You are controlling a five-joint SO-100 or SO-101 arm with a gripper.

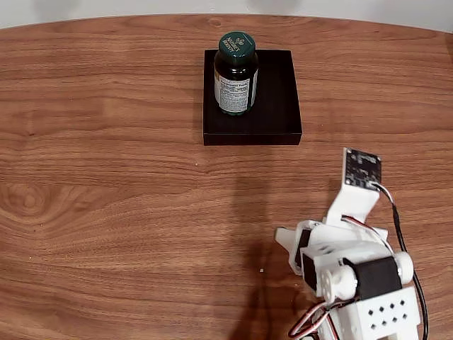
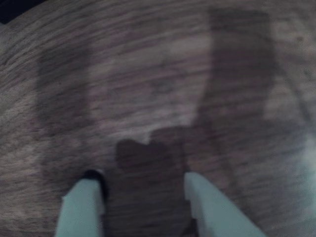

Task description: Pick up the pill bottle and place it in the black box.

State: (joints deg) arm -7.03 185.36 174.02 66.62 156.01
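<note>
Cylindrical pill bottle (image 1: pixel 236 73) in square black box (image 1: pixel 279 106).

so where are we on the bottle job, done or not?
Looks done. The pill bottle stands upright inside the black box, toward its back-left part in the fixed view. Nothing is in hand: in the wrist view the pincer is open and empty over bare table, and the arm sits folded well clear of the box. Nothing left that I can see, beyond parking the arm.
</note>
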